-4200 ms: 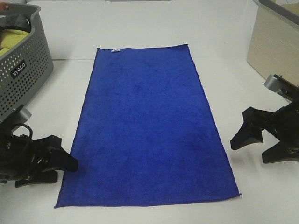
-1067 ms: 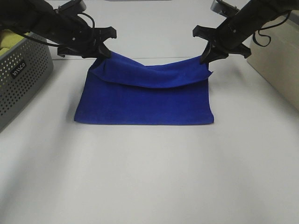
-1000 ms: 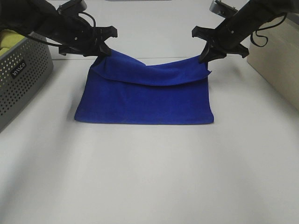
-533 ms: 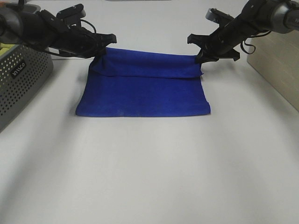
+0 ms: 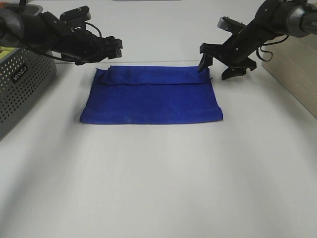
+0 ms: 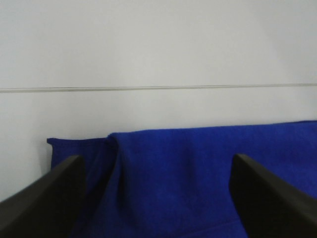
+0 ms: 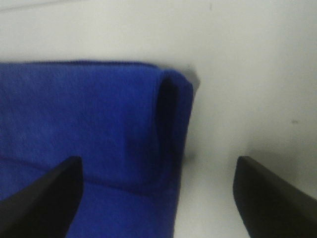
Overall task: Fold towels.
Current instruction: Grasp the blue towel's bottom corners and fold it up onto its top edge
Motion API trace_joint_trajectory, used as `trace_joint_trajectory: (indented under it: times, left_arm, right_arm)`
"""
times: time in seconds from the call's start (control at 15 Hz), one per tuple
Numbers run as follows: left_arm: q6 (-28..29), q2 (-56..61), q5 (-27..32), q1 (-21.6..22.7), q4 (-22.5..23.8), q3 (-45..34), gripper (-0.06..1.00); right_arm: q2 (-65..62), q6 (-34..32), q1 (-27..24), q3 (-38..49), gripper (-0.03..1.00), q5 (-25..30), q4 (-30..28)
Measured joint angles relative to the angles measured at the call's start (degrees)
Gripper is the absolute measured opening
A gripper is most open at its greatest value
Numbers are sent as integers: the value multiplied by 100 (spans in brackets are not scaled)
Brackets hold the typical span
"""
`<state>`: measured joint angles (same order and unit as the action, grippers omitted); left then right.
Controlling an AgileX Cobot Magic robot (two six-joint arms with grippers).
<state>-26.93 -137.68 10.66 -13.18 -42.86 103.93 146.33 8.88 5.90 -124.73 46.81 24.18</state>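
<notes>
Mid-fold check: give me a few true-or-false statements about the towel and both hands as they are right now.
1. The blue towel lies folded on the table. True.
2. The left hand is clamped on a towel corner. False: it is open and holds nothing.
3. The right hand is open at the towel's far right corner. True.
4. The grey basket stands to the right of the towel. False: it stands on the left side of the exterior view.

We see a white desk [image 5: 158,188] carrying a folded blue towel [image 5: 153,101] (far edge doubled over), with a grey basket [image 5: 25,84] to the towel's left.
</notes>
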Motion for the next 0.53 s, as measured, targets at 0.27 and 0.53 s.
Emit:
trace_joint_trajectory:
  times: [0.27,0.53]
  left_arm:
    - [0,286,1398,286,561,29,77]
    - [418,395,2464,441,670,-338,76]
  right_arm:
    - [-338,-103,-80,0,80,1066,-275]
    - [-521,-120,-132,281,77,1782,-275]
